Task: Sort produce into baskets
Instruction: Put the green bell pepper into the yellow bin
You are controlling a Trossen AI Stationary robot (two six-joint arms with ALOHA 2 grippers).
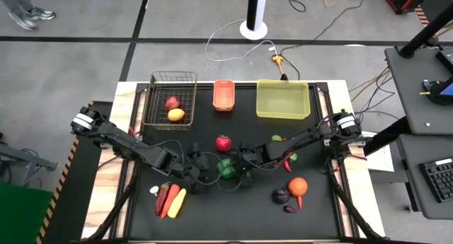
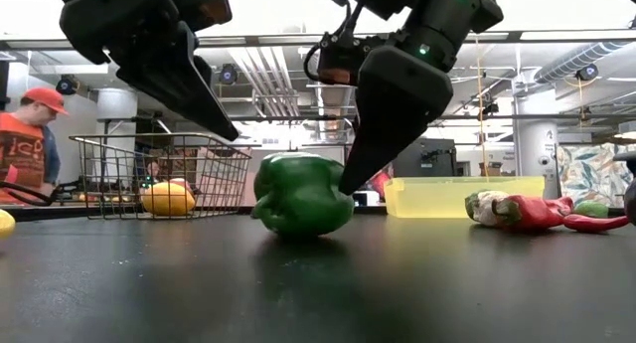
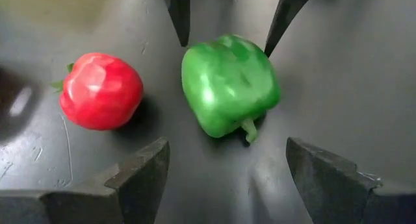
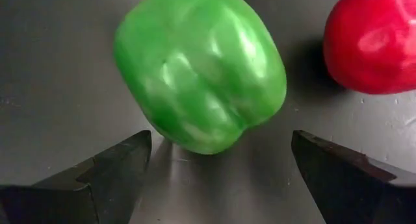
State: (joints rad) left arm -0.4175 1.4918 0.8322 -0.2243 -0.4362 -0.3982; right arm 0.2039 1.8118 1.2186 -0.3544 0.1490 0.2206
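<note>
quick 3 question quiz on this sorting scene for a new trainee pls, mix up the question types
1. True or false: the green pepper already sits in the wire basket.
2. Which container holds fruit now? A) orange basket B) wire basket C) yellow-green bin
3. Fill in: both the left hand and the right hand point at the pepper with fingers ____.

Key
1. False: it lies on the black mat, between the two hands.
2. B: a red apple and a lemon lie in it.
3. open
</note>
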